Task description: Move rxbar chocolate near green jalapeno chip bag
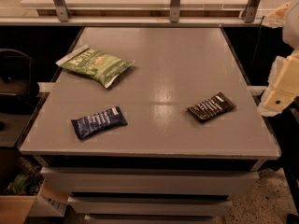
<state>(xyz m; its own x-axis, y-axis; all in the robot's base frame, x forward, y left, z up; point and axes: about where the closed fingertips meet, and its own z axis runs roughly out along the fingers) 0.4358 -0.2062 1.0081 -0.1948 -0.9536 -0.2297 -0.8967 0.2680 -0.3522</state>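
The rxbar chocolate [211, 107] is a small dark brown-black wrapper with white lettering, lying flat on the right side of the grey table [173, 59]. The green jalapeno chip bag [96, 65] is puffy and light green with white ends, and lies at the table's left, farther back. My gripper [281, 85] is a pale cream shape at the right edge of the view, beyond the table's right edge, to the right of the rxbar and apart from it. It holds nothing that I can see.
A navy-blue bar wrapper [98, 122] lies near the table's front left. A glass-and-metal rail [174, 3] runs along the back. Drawers [149, 183] sit under the tabletop. A cardboard box [18, 204] is on the floor at lower left.
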